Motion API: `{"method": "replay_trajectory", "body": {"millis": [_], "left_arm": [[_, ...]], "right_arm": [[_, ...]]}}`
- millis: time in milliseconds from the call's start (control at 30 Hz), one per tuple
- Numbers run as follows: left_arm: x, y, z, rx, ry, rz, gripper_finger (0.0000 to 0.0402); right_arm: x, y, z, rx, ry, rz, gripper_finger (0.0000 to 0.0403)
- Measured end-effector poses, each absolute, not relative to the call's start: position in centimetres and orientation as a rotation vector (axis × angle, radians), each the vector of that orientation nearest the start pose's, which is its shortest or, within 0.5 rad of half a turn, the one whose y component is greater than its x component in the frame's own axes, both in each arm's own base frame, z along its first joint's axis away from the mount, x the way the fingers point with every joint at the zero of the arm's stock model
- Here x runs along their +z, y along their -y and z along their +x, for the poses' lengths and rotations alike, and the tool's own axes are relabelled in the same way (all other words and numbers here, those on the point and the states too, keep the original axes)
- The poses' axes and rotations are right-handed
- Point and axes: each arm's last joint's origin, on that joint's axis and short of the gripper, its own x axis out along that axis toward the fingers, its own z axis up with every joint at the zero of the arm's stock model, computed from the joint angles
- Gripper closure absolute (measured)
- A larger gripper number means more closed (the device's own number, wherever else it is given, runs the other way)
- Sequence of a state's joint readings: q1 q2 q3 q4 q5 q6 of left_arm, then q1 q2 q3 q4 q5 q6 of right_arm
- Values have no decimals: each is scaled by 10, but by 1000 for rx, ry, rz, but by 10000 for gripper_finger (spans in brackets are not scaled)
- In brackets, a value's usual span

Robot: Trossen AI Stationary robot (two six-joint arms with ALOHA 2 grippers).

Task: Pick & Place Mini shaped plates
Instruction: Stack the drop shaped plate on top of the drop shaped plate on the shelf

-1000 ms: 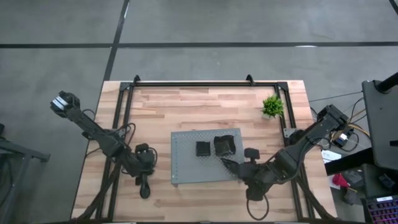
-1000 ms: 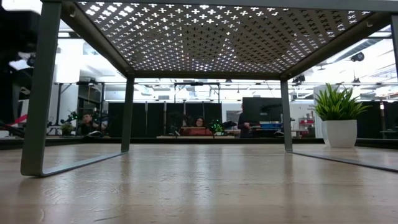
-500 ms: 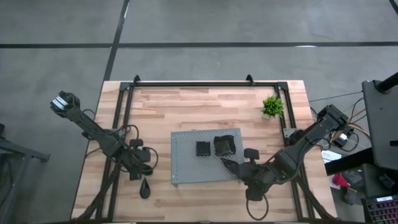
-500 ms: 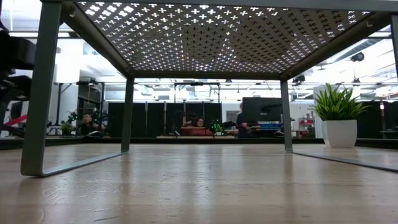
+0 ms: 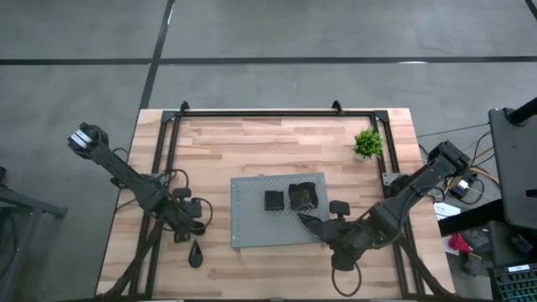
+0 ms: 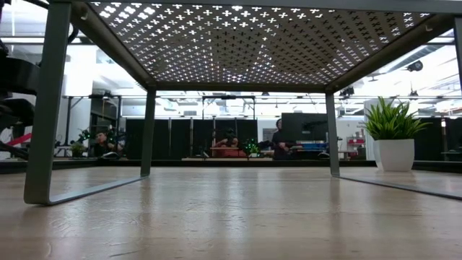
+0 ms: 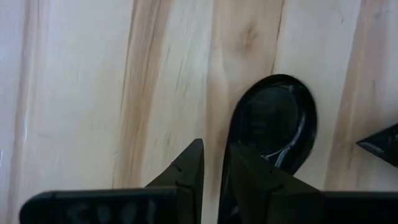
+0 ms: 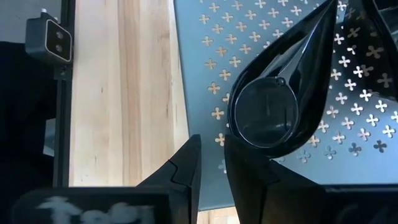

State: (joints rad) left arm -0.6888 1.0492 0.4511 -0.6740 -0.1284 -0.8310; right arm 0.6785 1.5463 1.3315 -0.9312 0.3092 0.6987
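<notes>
Wooden table [image 5: 252, 138] — teardrop plate [image 5: 195, 252] tip-rearward

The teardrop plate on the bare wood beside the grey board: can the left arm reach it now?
Probably yes. The teardrop plate lies beside another black item on the table, just ahead of the left end effector, with that item between them. The grey board sits off to one side.

**Left gripper draws back from the teardrop plate**

We see the left gripper [image 5: 190, 225] has drawn back from the teardrop plate [image 5: 195, 252], which now lies uncovered on the table [image 5: 252, 143] just ahead of its fingertips [image 7: 194, 163]. Those fingers have narrowed to a thin gap.
</notes>
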Motion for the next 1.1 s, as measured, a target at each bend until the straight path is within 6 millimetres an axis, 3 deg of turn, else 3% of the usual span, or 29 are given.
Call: {"method": "replay_trajectory", "body": {"millis": [233,467,800,1100], "left_arm": [[152,95,122,34,-1251,-221,343],[154,98,125,16,-1217,-252,397],[158,98,127,115,-1168,-340,401],[166,100,131,100,-1148,-319,401]], "right_arm": [[287,-185,243,-37,-1053,88,323],[290,-184,242,-18,-1060,98,324],[304,-181,238,5,-1025,128,335],[305,-181,237,7,-1021,131,321]]}}
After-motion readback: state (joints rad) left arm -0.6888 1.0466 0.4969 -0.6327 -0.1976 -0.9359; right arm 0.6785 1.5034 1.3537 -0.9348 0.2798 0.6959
